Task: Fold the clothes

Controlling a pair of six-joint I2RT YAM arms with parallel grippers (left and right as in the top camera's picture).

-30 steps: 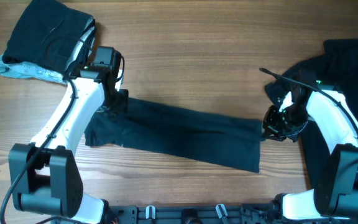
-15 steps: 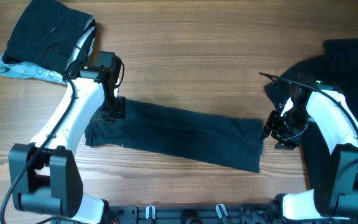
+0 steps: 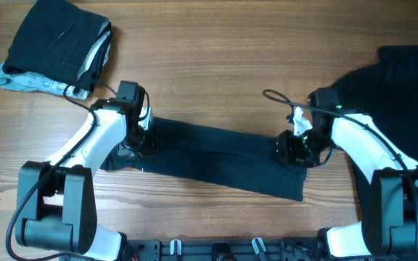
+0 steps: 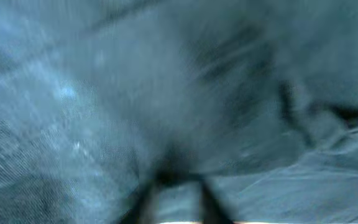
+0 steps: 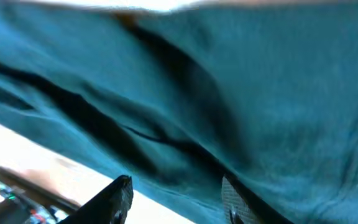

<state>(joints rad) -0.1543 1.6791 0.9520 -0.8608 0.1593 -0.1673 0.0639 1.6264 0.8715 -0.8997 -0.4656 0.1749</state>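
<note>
A dark navy garment (image 3: 223,161) lies folded into a long strip across the middle of the table. My left gripper (image 3: 149,139) is low over its left end. In the left wrist view the fingers (image 4: 178,199) are apart and press into blurred fabric (image 4: 104,93). My right gripper (image 3: 287,150) is over the strip's right end. Its fingers (image 5: 176,196) are partly open just above the cloth (image 5: 260,93), holding nothing. A black folded garment (image 3: 53,40) sits at the far left on a pale grey-blue piece (image 3: 20,81).
A loose pile of dark clothes (image 3: 405,87) lies at the right edge, under the right arm. A thin black cable (image 3: 276,96) loops near the right wrist. Bare wood (image 3: 216,65) shows behind the strip.
Both grippers have moved inward from the strip's ends to above the cloth. The left one went right and nearer, the right one left. The strip has stayed in place.
</note>
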